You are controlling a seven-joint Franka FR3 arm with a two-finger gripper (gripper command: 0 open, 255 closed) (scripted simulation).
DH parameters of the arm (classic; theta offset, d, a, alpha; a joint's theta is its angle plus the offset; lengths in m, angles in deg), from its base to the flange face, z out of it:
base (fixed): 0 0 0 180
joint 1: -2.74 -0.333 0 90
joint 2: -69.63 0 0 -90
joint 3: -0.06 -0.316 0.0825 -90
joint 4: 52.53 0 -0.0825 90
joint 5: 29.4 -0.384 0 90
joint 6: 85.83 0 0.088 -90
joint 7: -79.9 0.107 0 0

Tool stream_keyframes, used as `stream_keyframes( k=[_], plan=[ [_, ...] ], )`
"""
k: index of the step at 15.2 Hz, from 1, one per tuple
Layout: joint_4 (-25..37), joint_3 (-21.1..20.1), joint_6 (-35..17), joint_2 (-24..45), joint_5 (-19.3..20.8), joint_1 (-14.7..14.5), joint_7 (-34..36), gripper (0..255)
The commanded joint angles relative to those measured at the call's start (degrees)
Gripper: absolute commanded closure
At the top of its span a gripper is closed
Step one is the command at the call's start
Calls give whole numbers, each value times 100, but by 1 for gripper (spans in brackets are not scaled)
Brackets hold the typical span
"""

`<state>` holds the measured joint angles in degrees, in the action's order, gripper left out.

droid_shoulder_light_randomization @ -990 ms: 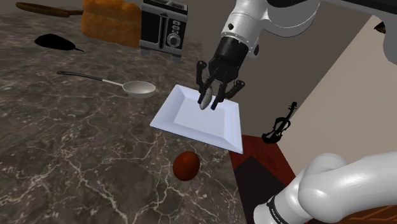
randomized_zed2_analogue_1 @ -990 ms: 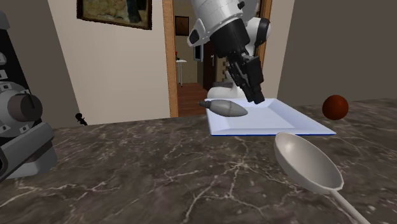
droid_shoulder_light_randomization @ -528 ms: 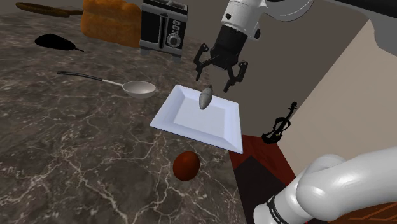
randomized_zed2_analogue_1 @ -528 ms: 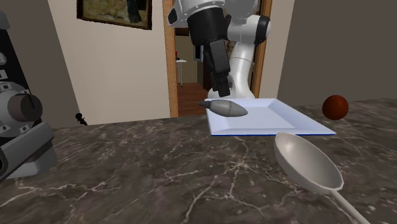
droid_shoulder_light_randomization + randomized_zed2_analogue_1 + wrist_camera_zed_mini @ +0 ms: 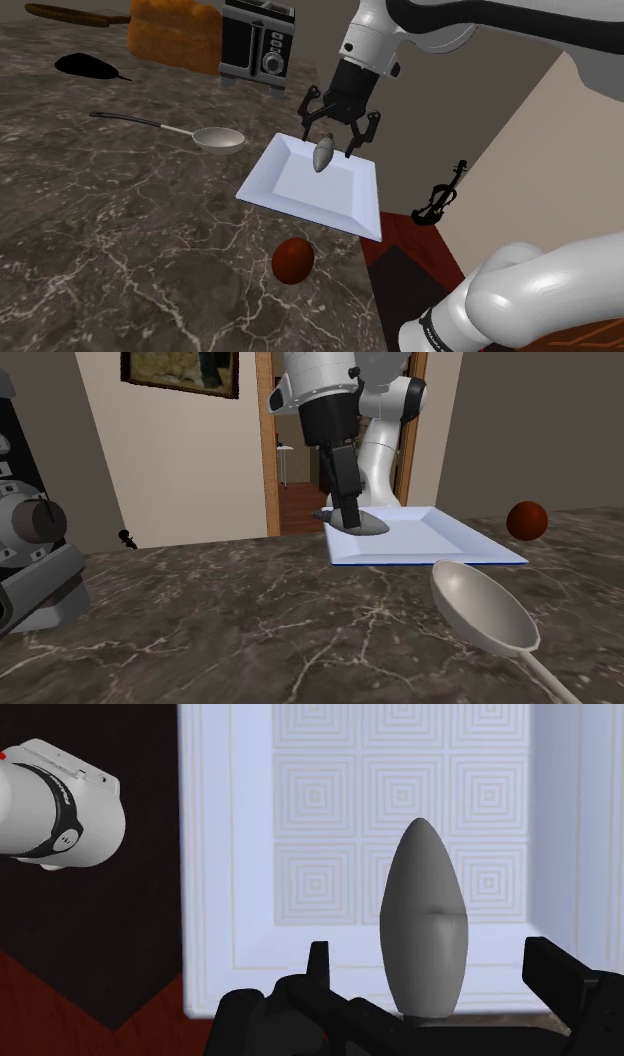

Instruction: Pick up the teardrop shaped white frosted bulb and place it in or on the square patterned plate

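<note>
Bulb (image 5: 323,153) lying on plate (image 5: 305,190) near far rim | jaws apart, not gripping

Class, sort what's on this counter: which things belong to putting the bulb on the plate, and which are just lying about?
Job: grey bulb, square patterned plate, gripper.
Lying about: ladle, reddish-brown ball, toaster, loaf.

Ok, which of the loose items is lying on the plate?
The grey teardrop bulb, on the plate by the open claw; the red ball and spoon lie on the counter.
</note>
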<state>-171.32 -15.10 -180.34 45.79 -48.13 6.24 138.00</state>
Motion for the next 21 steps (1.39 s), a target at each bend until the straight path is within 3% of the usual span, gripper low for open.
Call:
stream_keyframes(
  k=[1, 7, 8, 17, 21],
  plan=[
    [-59, -15, -68, 4, -5, -4, -3, 0],
    [-58, -14, -67, 5, -5, -4, -3, 0],
    [-58, -14, -67, 5, -5, -4, -3, 255],
    [-59, -16, -68, 5, -6, -1, -4, 255],
    [285, 10, 224, 51, 22, 10, 65, 255]
  ],
)
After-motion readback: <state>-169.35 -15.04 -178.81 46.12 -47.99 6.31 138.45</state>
